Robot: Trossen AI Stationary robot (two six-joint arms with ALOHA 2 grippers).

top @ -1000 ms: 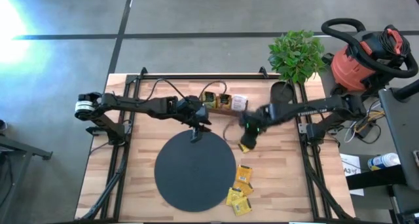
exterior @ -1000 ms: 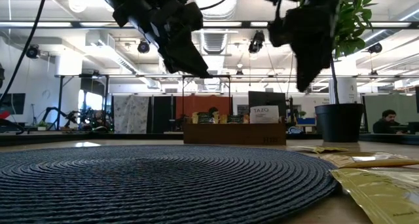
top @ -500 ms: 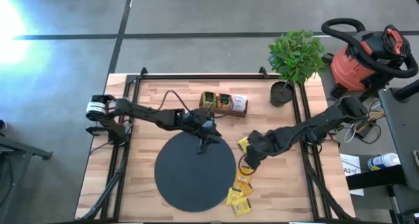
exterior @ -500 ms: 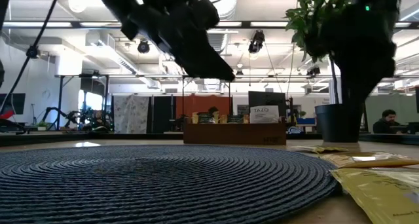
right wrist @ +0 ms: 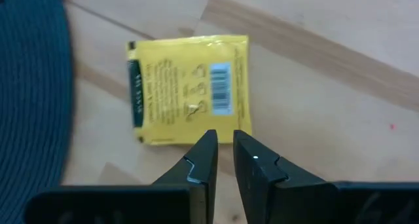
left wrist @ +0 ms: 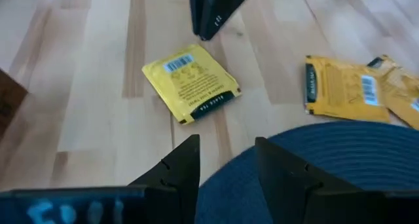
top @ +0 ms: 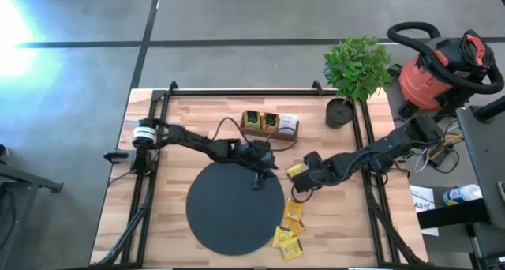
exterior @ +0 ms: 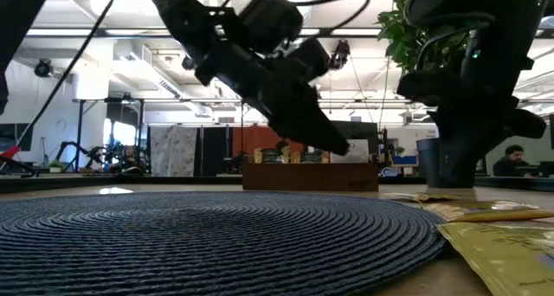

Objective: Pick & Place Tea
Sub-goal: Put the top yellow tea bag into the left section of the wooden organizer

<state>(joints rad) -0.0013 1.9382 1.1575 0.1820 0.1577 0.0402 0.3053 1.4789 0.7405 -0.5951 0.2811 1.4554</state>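
Overhead, both arms meet near the table's middle, just beyond the far-right rim of the black mat [top: 234, 207]. Right gripper [top: 302, 166]: poised at a yellow sachet [top: 295, 170] lying flat on the bare wood between mat and tray [top: 269, 123]; its wrist view shows the fingers [right wrist: 201, 160] drawn nearly together with only a slim gap, the sachet [right wrist: 188, 88] ahead of the tips and nothing between them, so no hold is evident. Left gripper [top: 260, 175]: hovering over the mat's far edge, fingers [left wrist: 180, 168] parted and empty, with the same sachet [left wrist: 191, 82] just ahead of it. More sachets [top: 290, 226] lie in a loose cluster on the wood by the mat's right rim, some overlapping; the tray holds further packets. No tea lies on the mat. Handling, as a judgement: each sachet is a thin paper envelope, very light, limp and easily creased, offering almost no height for a side grip while it lies flat. A pinch across one raised edge or corner looks the most promising hold; pressing straight down may merely slide it over the smooth wood. Overlapping sachets in the cluster may lift together or shift when one is taken.
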